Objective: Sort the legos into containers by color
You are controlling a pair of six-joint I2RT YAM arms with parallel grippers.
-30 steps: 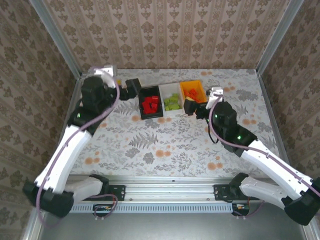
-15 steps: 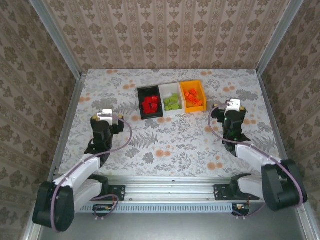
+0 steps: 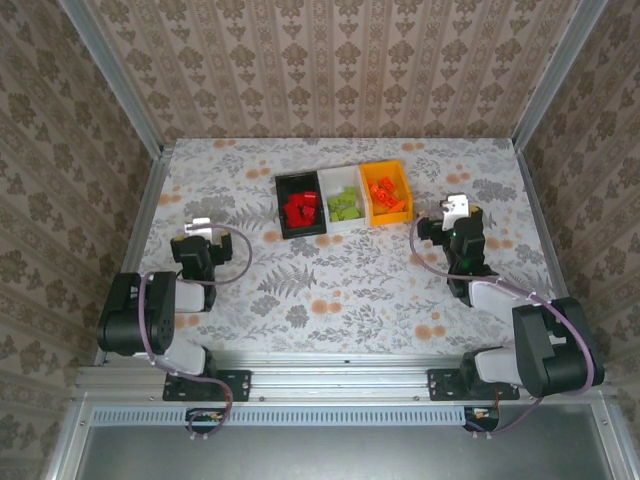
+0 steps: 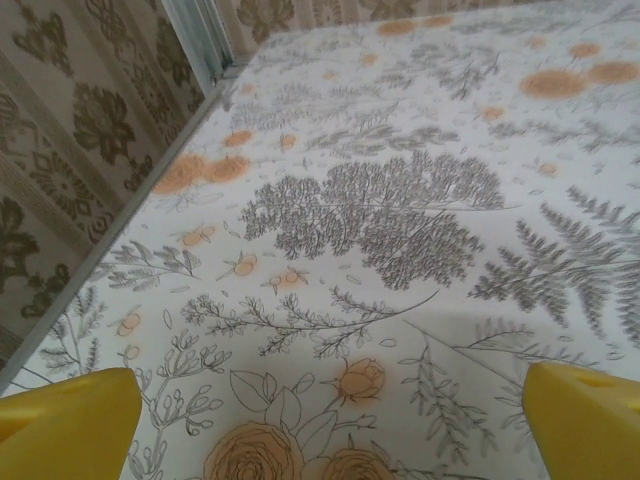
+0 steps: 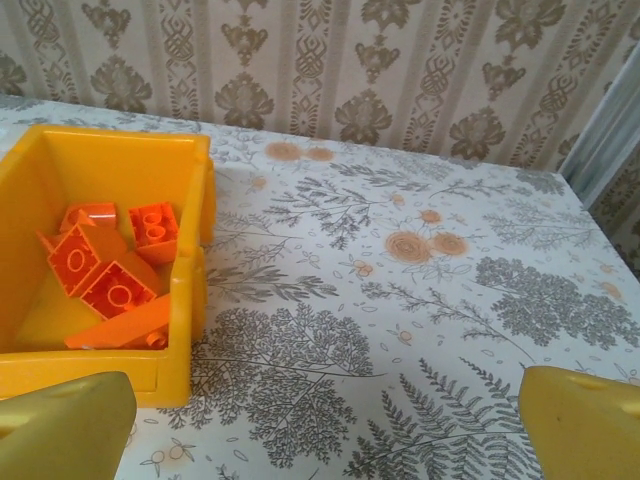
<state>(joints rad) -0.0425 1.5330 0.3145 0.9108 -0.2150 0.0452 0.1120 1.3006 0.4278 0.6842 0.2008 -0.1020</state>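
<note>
Three joined bins stand at the back middle of the table. The black bin (image 3: pixel 282 205) holds red legos (image 3: pixel 301 209), the white bin (image 3: pixel 335 180) holds lime green legos (image 3: pixel 346 204), and the orange bin (image 3: pixel 401 180) holds orange legos (image 3: pixel 385 193). My left gripper (image 3: pixel 197 238) sits folded back at the left, far from the bins; its yellow fingers (image 4: pixel 70 425) stand wide apart over bare cloth. My right gripper (image 3: pixel 456 218) is open just right of the orange bin (image 5: pixel 196 290), with orange legos (image 5: pixel 112 280) inside it and nothing between the fingers (image 5: pixel 585 425).
A floral tablecloth (image 3: pixel 340 280) covers the table. Patterned walls with metal corner posts (image 3: pixel 115 85) close in the left, back and right sides. The left wall's base (image 4: pixel 150 190) runs close beside my left gripper.
Both arms have pulled back from the bins and folded down toward the near side of the table. The legos in the bins have not moved.
</note>
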